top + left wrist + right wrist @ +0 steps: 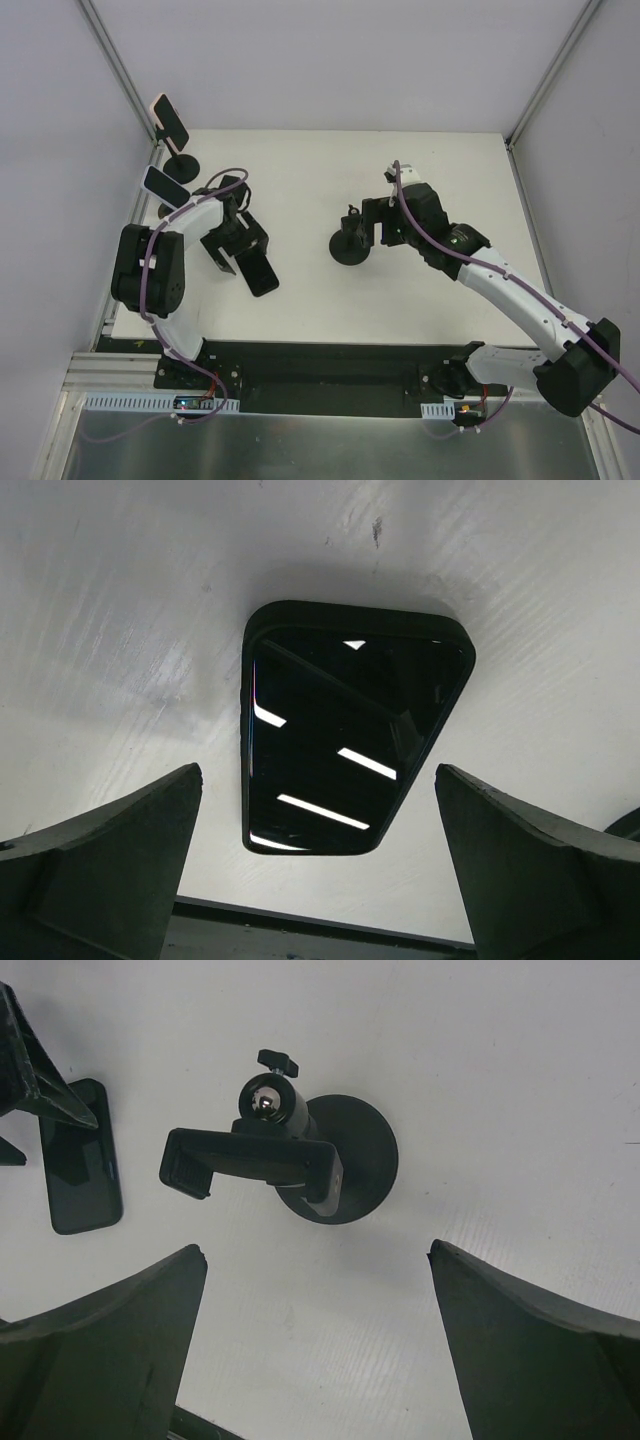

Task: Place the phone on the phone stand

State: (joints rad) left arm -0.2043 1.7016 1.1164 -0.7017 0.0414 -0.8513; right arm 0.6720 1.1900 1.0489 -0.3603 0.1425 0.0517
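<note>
Left end effector (pixel 318 772) wide over phone (pixel 345 730) | right end effector (pixel 318 1250) wide over phone stand (pixel 300 1150)

No readable text, label or number shows on the phone (pixel 345 745) or stand (pixel 285 1157).

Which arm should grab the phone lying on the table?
Left. The left tool is open and hangs right over the phone, which lies flat. The right tool is open over the empty phone stand, farther from the phone.
</note>
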